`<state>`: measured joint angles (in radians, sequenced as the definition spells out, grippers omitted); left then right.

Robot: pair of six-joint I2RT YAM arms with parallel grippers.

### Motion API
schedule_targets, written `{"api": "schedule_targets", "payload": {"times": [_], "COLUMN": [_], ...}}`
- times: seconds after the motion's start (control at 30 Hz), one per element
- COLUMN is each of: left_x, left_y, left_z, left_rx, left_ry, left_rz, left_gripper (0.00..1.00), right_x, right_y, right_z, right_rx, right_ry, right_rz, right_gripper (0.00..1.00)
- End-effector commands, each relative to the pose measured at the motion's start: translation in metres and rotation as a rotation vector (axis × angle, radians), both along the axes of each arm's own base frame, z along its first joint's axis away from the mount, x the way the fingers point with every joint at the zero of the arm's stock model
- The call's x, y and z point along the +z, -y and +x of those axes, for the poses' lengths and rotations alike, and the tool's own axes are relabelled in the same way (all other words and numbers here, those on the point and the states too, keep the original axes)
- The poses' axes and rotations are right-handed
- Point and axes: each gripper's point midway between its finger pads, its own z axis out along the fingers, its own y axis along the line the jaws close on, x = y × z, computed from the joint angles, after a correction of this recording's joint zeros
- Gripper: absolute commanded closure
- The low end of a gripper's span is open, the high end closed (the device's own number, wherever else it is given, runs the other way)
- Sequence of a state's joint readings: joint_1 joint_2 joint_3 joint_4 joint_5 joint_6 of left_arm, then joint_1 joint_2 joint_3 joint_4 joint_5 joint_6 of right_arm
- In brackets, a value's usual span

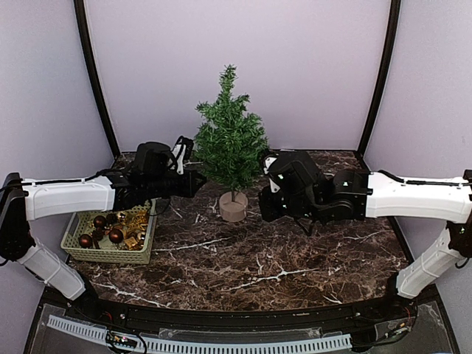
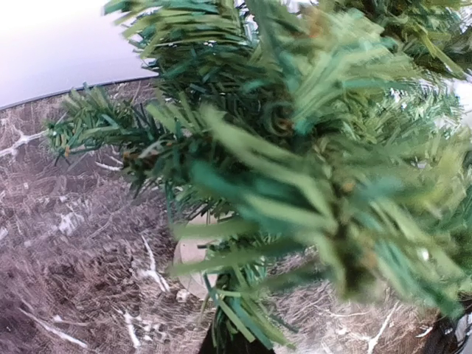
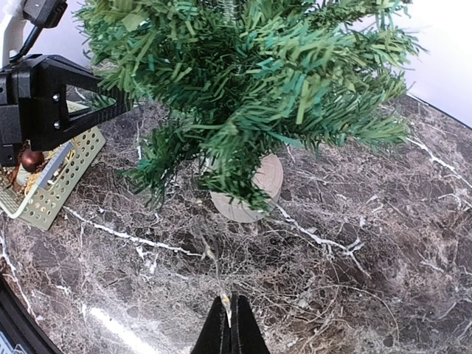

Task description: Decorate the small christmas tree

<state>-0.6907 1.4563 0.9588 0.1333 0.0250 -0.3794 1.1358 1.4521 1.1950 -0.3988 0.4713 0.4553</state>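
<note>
Top external view: the left arm point(image 1: 70, 195) reaches in from its side, forearm almost level above the counter point(image 1: 258, 265), wrist turned toward the middle. The left pincer point(image 1: 196, 181) is pressed together to a point, and its tip sits among the lower branches of the tree point(image 1: 230, 144). Whether anything is pinched there cannot be told; needles hide the tip.

The right arm point(image 1: 413, 195) stretches in from the other side, also nearly level, with its wrist dipped. The right pincer point(image 1: 262, 212) hangs well above the counter, fingers pressed together. In the right wrist view a tiny pale fleck shows at its tips point(image 3: 229, 323), too small to name.

The tree stands upright between the two pincers, just ahead of each tip. Its round pale stump point(image 1: 233, 208) rests on the counter, lower than both pincers. The left wrist view is filled with blurred branches point(image 2: 295, 162).

A pale green basket point(image 1: 110, 258) sits on the counter to the left of and below the left pincer, under the left forearm. It holds dark red baubles point(image 1: 116, 235) and a tangle of gold pieces point(image 1: 136, 221).
</note>
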Motion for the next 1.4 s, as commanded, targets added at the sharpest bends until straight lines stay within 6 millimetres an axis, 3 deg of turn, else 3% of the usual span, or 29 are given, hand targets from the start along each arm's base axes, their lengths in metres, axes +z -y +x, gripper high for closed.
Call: {"api": "schedule_targets", "payload": {"times": [0.0,0.1,0.17,0.23,0.43,0.67,0.8,0.97,1.1,1.37], "left_x": [0.015,0.022,0.039,0.048,0.057,0.067,0.073,0.060,0.050,0.057], "left_y": [-0.006,-0.014,-0.026,-0.037,-0.040,0.010,0.029,0.052,0.057,0.064], "left_z": [-0.004,-0.012,-0.022,-0.030,-0.061,-0.088,-0.086,-0.074,-0.069,-0.063], "left_rx": [-0.014,-0.019,-0.005,0.011,-0.001,-0.057,-0.054,-0.047,-0.030,-0.038], "left_ry": [0.062,0.100,0.143,0.157,0.102,-0.002,-0.013,-0.092,-0.120,-0.093], "left_rz": [-0.007,-0.001,0.001,0.017,-0.021,-0.111,-0.168,-0.143,-0.156,-0.144], "left_gripper": [0.83,0.48,0.34,0.26,0.21,0.20,0.20,0.20,0.19,0.09], "right_x": [0.016,0.005,0.000,-0.005,-0.019,-0.029,-0.030,-0.030,-0.032,-0.036], "right_y": [-0.009,-0.017,-0.022,-0.026,-0.030,-0.030,-0.028,-0.029,-0.026,-0.022], "right_z": [0.004,0.003,0.002,0.002,0.001,-0.001,-0.002,-0.003,-0.003,-0.001], "right_rx": [0.020,0.036,0.046,0.054,0.059,0.075,0.070,0.060,0.048,0.020], "right_ry": [0.032,0.014,0.002,-0.006,-0.022,-0.026,-0.027,-0.034,-0.038,-0.041], "right_rz": [0.046,0.056,0.068,0.081,0.094,0.097,0.096,0.130,0.144,0.124], "right_gripper": [1.00,1.00,1.00,1.00,1.00,1.00,1.00,1.00,1.00,1.00]}}
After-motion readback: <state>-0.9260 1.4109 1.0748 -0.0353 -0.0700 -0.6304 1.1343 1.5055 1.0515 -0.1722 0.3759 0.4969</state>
